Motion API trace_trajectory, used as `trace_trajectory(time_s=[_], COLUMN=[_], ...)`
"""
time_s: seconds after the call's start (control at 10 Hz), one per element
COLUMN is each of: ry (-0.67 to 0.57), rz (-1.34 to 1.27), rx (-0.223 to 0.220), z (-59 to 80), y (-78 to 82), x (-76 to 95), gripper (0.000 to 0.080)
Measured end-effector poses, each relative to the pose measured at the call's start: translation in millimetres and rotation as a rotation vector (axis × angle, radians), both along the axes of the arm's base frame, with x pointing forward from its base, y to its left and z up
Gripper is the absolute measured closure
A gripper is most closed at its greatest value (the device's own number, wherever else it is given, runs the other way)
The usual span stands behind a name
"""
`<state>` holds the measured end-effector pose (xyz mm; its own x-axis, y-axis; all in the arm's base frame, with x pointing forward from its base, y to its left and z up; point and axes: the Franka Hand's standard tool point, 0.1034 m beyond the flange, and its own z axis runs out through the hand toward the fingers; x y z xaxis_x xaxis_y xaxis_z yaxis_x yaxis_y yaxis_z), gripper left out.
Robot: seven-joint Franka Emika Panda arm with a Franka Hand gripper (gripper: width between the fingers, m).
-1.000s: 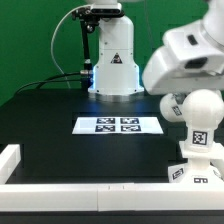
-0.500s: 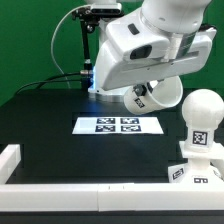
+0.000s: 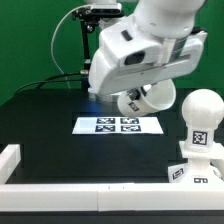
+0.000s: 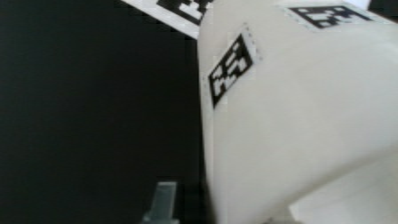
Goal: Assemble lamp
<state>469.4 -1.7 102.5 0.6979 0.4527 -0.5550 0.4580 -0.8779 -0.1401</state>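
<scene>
a robotics lab rig: green backdrop (image 3: pixel 30 40), black surface (image 3: pixel 45 115) edged with white rails (image 3: pixel 9 160), the marker board (image 3: pixel 118 125) lying on it, a big white arm (image 3: pixel 150 50), cables (image 3: pixel 55 50) behind, white parts (image 3: pixel 200 120) carrying square tags.

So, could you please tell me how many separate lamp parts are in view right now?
3. The shade hangs raised under the arm; the bulb stands on the base at the exterior view's right. None seems hidden.
</scene>
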Motion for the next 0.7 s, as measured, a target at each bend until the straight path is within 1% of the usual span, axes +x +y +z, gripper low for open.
trace_trajectory(time_s=[0.1,0.2,0.3,0.4,0.7], ry=[0.005,0.002,0.0,-0.001,0.004], rz=[0.028,0.052,0.089,0.086,0.087], rx=[-0.009,-0.006,0.007,0.014,0.013], z=[2.5,7.0,9.4,8.9,6.7], y=[-13.2,-22.5,-32.1,-33.4,-33.7], x=[-0.6,1.3,2.9,2.7,1.7], gripper=[0.0758,0.0758,0.0758,0.0758,0.0758])
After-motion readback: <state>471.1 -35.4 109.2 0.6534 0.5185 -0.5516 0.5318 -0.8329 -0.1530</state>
